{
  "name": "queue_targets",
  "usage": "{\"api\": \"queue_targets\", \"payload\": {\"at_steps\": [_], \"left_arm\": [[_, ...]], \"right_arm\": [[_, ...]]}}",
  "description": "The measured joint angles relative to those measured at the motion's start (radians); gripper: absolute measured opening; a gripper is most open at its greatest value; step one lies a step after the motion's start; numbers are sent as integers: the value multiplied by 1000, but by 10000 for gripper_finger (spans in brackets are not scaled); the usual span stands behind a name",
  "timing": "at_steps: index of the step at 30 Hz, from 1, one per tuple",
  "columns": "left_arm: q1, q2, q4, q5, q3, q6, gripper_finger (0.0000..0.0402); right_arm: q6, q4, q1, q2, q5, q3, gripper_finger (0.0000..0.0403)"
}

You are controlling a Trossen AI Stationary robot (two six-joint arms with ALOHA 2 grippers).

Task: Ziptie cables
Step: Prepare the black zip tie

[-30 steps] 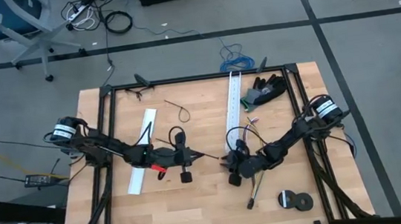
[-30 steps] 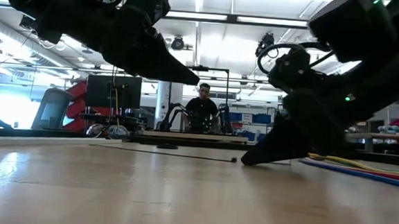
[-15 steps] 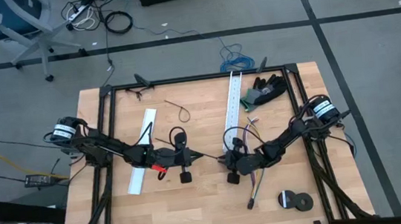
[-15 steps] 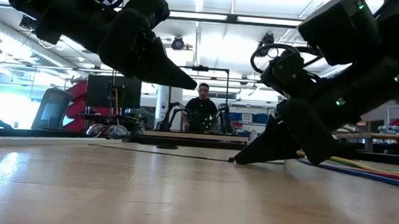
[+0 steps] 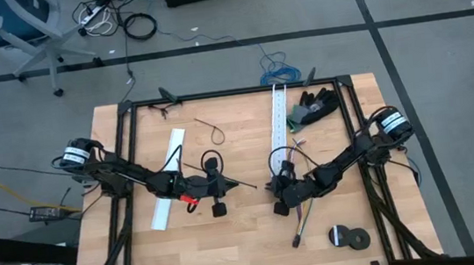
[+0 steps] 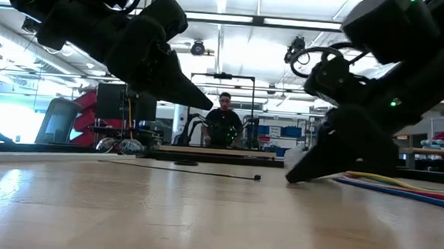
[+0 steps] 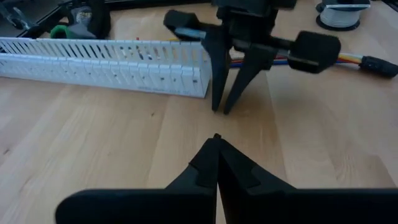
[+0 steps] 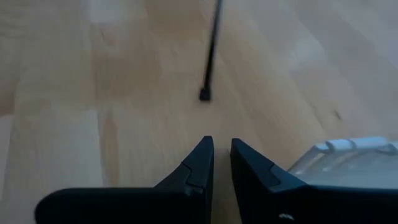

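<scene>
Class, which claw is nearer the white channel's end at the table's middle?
Right. The right claw sits beside the channel end; the left claw hovers farther off across bare wood.

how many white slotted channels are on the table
1: a plain white strip lies angled under the left arm, the slotted channel runs from the far edge toward the right gripper. None seems hidden.

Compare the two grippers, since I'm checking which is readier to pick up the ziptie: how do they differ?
The left gripper has its fingers shut together; the right gripper shows a narrow gap. The left gripper hangs clear above the table; the right gripper's tips are down near the wood. Both are empty; the ziptie lies just ahead of the right one.
</scene>
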Motion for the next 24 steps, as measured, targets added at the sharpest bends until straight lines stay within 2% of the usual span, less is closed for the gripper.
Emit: {"api": "queue_targets", "payload": {"at_steps": [7,10,13,17,20,24], "left_arm": [[0,0,-2,0,0,-1,10],[0,0,-3,0,0,-1,10],[0,0,-3,0,0,-6,10],[0,0,-3,0,0,-16,10],[0,0,-2,0,0,-18,10],[0,0,0,1,0,-20,10]], "right_arm": [[234,-295,98,-117,82,-4,24],[305,-327,146,-176,90,-3,15],[288,-255,183,-217,86,-3,11],[135,-83,196,-227,84,-1,11],[12,1,171,-205,87,0,11],[-59,92,105,-142,79,0,15]]}}
